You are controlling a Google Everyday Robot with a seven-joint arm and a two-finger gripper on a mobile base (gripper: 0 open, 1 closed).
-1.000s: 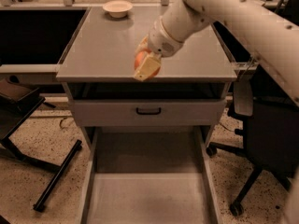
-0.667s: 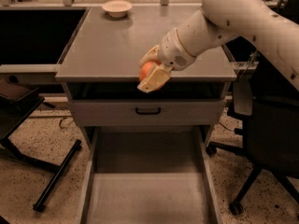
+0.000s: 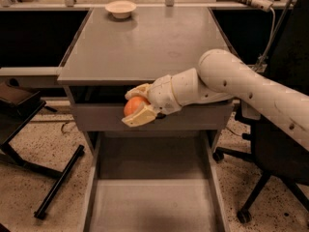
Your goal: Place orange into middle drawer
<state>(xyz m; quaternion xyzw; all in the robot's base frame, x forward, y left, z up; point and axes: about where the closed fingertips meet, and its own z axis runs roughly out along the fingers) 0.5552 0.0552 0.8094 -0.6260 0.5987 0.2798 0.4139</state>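
Note:
My gripper (image 3: 135, 105) is shut on the orange (image 3: 134, 105), a small bright orange fruit held between two cream fingers. It hangs in front of the cabinet's upper drawer front (image 3: 96, 117), just below the table top edge. The middle drawer (image 3: 149, 202), a long grey metal tray with a flat floor and low side walls, is pulled out below and in front of the gripper. The orange is well above the drawer floor. My white arm reaches in from the right.
A cream-white bowl (image 3: 120, 7) sits at the far edge of the grey table top (image 3: 149, 42). A black stand leg (image 3: 58, 182) lies on the speckled floor at left. A black office chair (image 3: 275, 178) stands at right.
My gripper has carried the orange down and forward, from above the table top's front edge to in front of the upper drawer front, above the open drawer.

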